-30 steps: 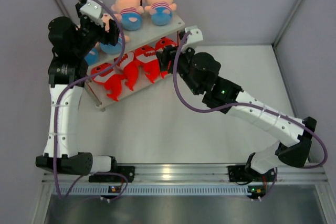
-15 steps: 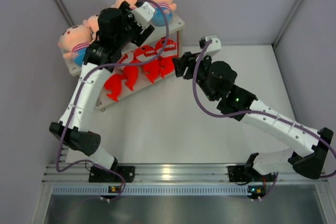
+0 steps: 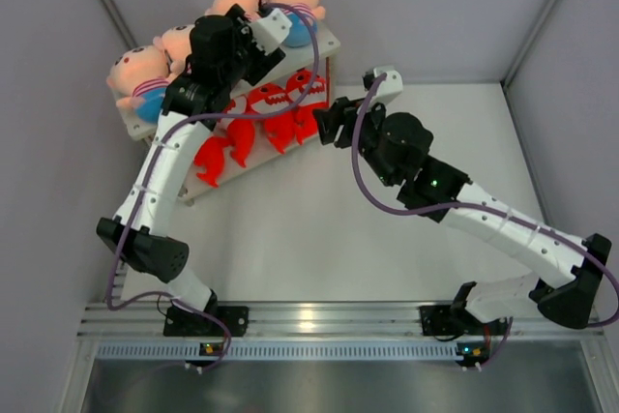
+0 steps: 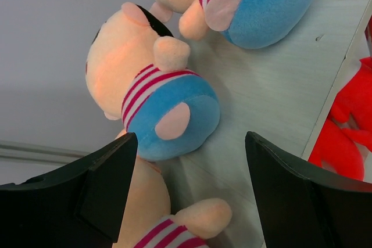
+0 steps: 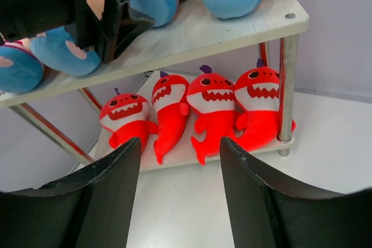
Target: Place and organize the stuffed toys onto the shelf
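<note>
**Both grippers spread, all the plush on the rack**

My left gripper hangs over the top board of the shelf with its jaws wide, clamping nothing. Between its black, wedge-shaped fingers lies a boy doll. It has a velvety peach head, a red-and-white striped shirt and rounded blue shorts with a pink oval foot. A second doll lies beyond the fingertips, and a third doll lies nearer my wrist, partly hidden by one finger. The board is pale, matte and faintly grained.

My right gripper is likewise spread and empty, held high in front of the shelf. Straight ahead of it, on the lower board, four red sharks stand in a row, pressed side by side. They are short-pile plush with white toothy mouths and small purple fins on top. To the right of my fingertips a thin, shiny metal leg runs down from the top board, with a round screw head at the board's corner. Beneath my fingers lies the smooth white table.
</note>
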{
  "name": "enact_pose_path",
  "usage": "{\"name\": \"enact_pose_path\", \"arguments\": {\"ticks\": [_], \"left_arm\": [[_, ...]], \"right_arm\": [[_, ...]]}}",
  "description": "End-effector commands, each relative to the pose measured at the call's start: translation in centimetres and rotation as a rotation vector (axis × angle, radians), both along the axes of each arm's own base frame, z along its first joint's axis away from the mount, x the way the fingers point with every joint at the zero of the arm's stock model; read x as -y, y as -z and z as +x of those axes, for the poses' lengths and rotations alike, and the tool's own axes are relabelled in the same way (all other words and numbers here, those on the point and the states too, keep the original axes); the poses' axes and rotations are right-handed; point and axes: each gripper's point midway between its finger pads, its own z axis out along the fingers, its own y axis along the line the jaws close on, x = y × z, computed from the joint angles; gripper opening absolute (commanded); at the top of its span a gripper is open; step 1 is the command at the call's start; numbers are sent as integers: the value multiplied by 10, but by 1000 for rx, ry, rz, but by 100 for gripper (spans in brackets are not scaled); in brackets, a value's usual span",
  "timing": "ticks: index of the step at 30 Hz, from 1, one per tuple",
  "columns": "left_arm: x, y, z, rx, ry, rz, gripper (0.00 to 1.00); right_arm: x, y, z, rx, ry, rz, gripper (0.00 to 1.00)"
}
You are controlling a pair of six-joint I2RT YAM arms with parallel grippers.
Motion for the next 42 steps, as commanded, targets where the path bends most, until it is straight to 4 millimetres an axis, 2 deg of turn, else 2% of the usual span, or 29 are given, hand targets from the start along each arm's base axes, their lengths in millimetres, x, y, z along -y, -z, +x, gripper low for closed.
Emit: {"name": "enact_pose_path", "arguments": {"ticks": [1, 5, 10, 19, 22, 23, 24, 33, 34, 42], "left_arm": [[-1, -12, 6, 40, -18, 15, 80], [3, -7, 8, 27, -3, 9, 75], [5, -7, 8, 28, 8, 7, 65], [8, 1, 13, 14, 18, 17, 50], [11, -1, 12, 15, 30, 4, 39], [11, -2, 11, 16, 34, 0, 30], [12, -2, 10, 14, 37, -1, 25], [19, 0, 5, 6, 83, -17, 7], [20, 0, 6, 5, 84, -20, 0], [22, -8, 5, 15, 86, -57, 0]], "right_arm": [[6, -21, 0, 28, 0, 57, 57], [8, -21, 1, 31, 5, 56, 57], [10, -19, 1, 25, 8, 57, 57], [22, -23, 1, 31, 32, 72, 58], [26, -23, 1, 32, 41, 76, 58], [26, -23, 1, 31, 39, 77, 58], [27, -23, 2, 32, 42, 77, 58], [30, -22, 2, 30, 48, 81, 58], [30, -22, 2, 28, 48, 81, 58], [36, -22, 0, 31, 60, 87, 58]]}}
